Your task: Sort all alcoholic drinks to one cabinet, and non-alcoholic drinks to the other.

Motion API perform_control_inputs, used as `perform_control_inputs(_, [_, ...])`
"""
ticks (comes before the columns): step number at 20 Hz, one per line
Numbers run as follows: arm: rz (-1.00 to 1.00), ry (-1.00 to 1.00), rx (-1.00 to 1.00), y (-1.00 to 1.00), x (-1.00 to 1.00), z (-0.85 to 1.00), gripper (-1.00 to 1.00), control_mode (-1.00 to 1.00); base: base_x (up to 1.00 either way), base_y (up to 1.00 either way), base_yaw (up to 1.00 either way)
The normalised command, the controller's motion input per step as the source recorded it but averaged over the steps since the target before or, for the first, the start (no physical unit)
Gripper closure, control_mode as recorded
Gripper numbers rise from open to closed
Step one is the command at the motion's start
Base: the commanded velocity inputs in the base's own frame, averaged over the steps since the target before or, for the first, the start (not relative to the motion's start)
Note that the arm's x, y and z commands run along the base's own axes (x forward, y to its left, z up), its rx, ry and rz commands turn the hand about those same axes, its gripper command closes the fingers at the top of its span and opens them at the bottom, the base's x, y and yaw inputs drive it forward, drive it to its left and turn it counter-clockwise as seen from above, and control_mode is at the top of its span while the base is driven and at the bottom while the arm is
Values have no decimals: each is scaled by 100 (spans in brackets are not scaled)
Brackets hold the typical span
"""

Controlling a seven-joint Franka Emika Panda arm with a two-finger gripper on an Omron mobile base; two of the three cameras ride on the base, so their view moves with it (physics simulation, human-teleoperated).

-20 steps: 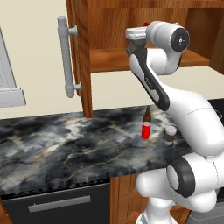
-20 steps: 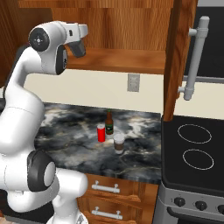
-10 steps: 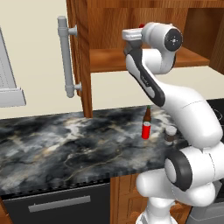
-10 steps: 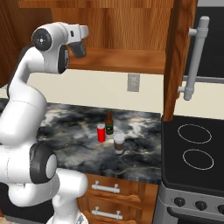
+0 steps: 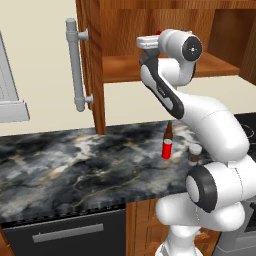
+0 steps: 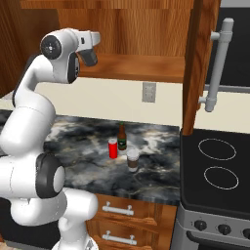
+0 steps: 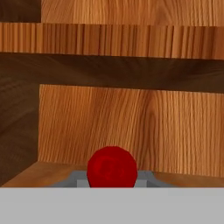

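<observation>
My gripper (image 5: pixel 149 43) is raised level with the shelf (image 5: pixel 125 70) of the open wall cabinet and is shut on the grey bottle. In the hand view the bottle's red cap (image 7: pixel 112 167) sits low in the middle, with the cabinet's wooden back wall behind it. On the counter below stand the brown beer bottle (image 5: pixel 169 131) (image 6: pixel 121 136), the red can (image 5: pixel 167 148) (image 6: pixel 113 148) just in front of it, and the dark cup (image 5: pixel 194 154) (image 6: pixel 132 159) with a pale lid.
The cabinet's left door (image 5: pixel 92 60) with its grey bar handle (image 5: pixel 76 65) stands open, and so does the right door (image 6: pixel 197 63). A black stove (image 6: pixel 215 166) adjoins the marble counter (image 5: pixel 75 165) on the right. An outlet (image 6: pixel 149 92) is on the wall.
The hand has edged slightly leftward in the left base view with the bottle still held. The three drinks on the counter have not moved.
</observation>
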Motion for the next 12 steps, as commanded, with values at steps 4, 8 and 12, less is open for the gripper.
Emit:
perform_control_inputs(4, [0, 0, 1, 4, 21, -11, 100, -100, 0, 0, 0])
perform_control_inputs(8, [0, 1, 1, 5, 22, -10, 100, -100, 0, 0, 0])
perform_control_inputs(12, [0, 1, 1, 4, 25, -10, 100, -100, 0, 0, 0])
